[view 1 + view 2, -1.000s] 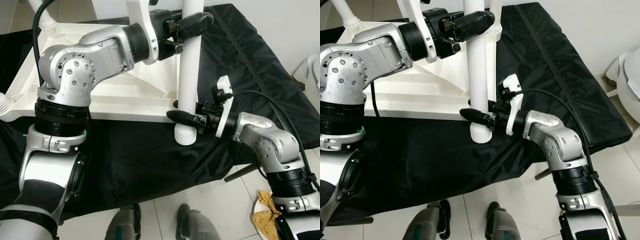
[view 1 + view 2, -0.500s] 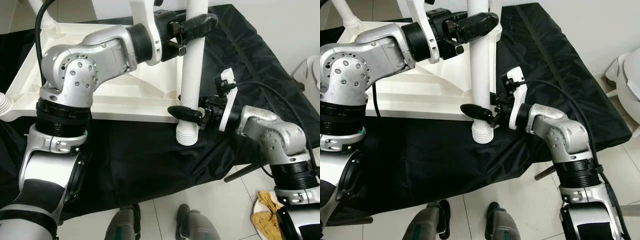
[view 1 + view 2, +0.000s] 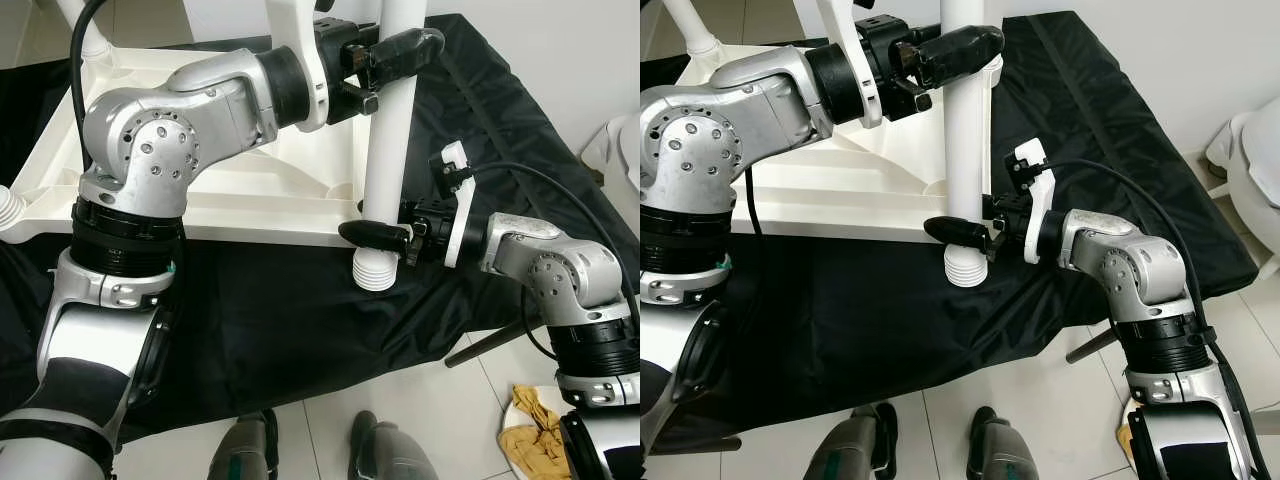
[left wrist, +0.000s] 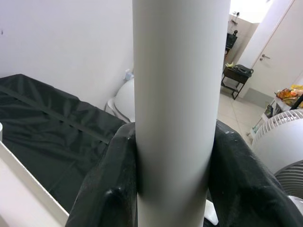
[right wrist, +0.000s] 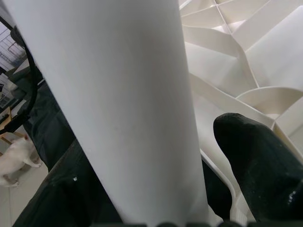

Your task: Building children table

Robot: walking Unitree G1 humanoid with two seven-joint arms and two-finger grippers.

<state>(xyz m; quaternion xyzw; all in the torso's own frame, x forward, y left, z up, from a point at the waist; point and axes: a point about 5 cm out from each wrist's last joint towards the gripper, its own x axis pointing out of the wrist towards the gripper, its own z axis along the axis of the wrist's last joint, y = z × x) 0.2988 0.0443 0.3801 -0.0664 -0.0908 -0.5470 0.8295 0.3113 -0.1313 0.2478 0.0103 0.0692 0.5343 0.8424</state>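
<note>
Black cloth [image 3: 300, 310] covers the low surface, with pale floor tiles [image 3: 440, 400] in front of it. On the cloth lies the upturned white tabletop [image 3: 250, 190], its ribbed underside facing up. Reaching over it, the left gripper [image 3: 395, 55] has its two black fingers [image 4: 109, 189] closed against opposite sides of the white table leg [image 3: 390, 130], high on the tube. That leg is held upright at the tabletop's near corner, its ridged end [image 3: 377, 272] in the air. Lower down, the right gripper [image 3: 385, 232] stands open around the same leg just above the ridges, one finger [image 5: 260, 165] on each side.
</note>
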